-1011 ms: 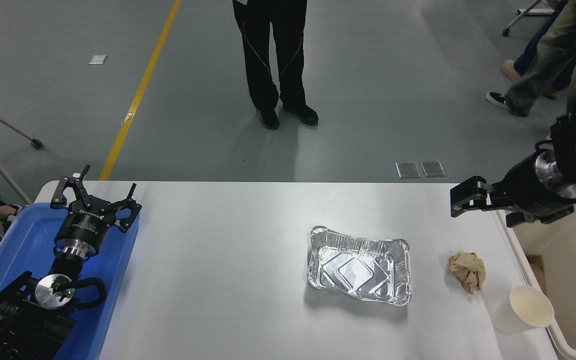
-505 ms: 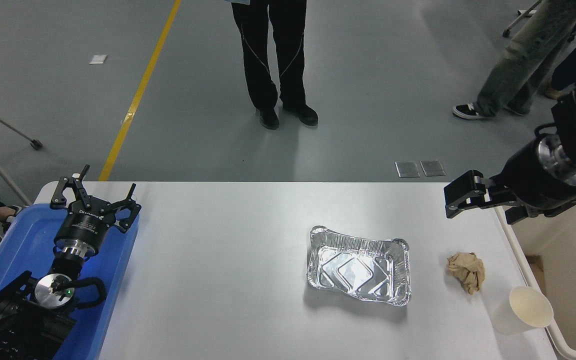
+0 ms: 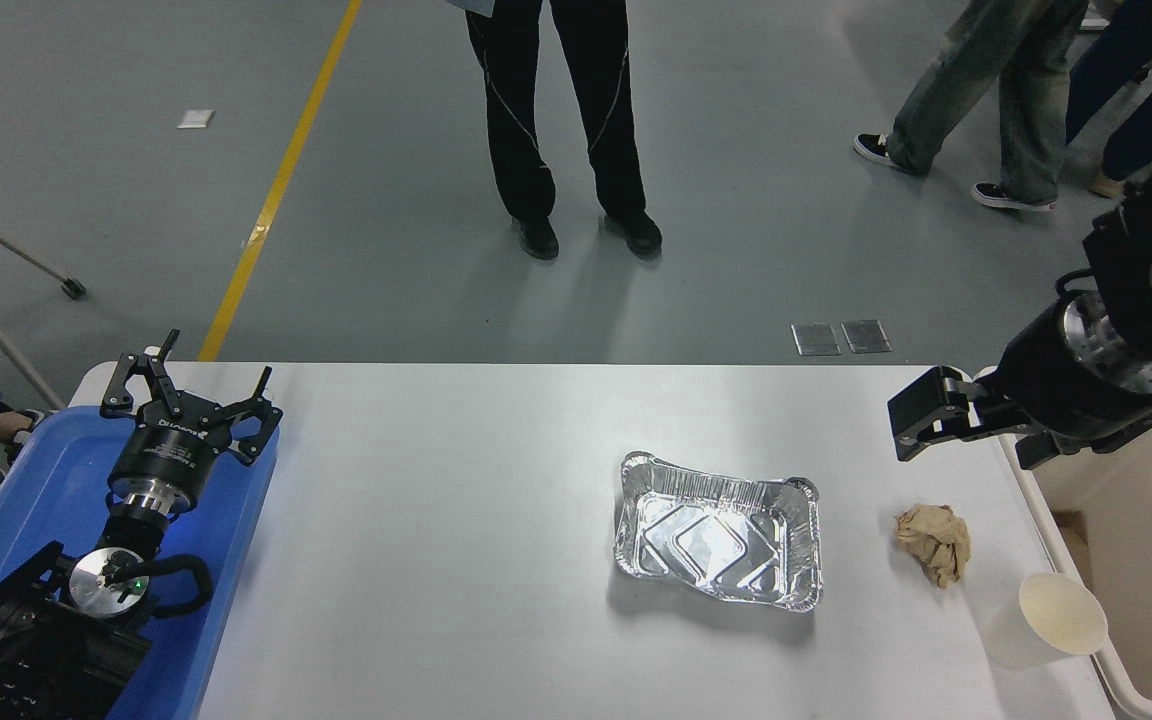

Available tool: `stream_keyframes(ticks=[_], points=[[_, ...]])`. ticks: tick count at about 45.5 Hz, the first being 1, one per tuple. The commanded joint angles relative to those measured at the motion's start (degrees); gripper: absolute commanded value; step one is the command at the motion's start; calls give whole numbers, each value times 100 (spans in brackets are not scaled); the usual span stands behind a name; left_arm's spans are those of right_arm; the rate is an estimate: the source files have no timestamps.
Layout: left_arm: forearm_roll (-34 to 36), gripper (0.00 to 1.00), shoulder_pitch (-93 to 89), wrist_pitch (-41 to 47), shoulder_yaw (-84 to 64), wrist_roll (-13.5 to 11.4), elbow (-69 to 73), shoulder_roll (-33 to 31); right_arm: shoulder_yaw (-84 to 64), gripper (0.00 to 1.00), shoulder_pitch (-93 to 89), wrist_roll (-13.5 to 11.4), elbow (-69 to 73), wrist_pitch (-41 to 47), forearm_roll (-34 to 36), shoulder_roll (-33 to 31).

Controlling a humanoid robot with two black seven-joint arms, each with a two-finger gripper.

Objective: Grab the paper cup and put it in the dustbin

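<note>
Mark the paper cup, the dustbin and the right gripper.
paper cup (image 3: 1048, 620), head view, on its side wall.
dustbin (image 3: 1131, 520), head view, on its inner wall.
right gripper (image 3: 921, 428), head view, at the fingertips.

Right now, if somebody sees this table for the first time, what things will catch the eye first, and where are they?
The shiny foil tray lies near the middle of the white table, with a crumpled brown paper ball to its right. Nearer the front right corner, the paper cup stands beside the beige dustbin. The right gripper hangs above the table's far right side, and the left gripper sits open over the blue tray.
</note>
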Motion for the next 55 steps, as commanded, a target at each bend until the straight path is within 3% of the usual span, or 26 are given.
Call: stream_keyframes(ticks=[1,18,36,55], points=[[0,99,0,0,-5,-1,0,0,-275,100,-670,-2,-111,-283,-333,-622],[0,99,0,0,3,-1,0,0,101,100,-2672,7,-1006,-1231,-650,-1950],[0,99,0,0,-5,-1,0,0,1200,100,-4563,15,-2334,-1681,-650,-2232],[0,99,0,0,-5,-9,0,0,1640,100,-5556,15,-2721,-2093,-650,-2240]])
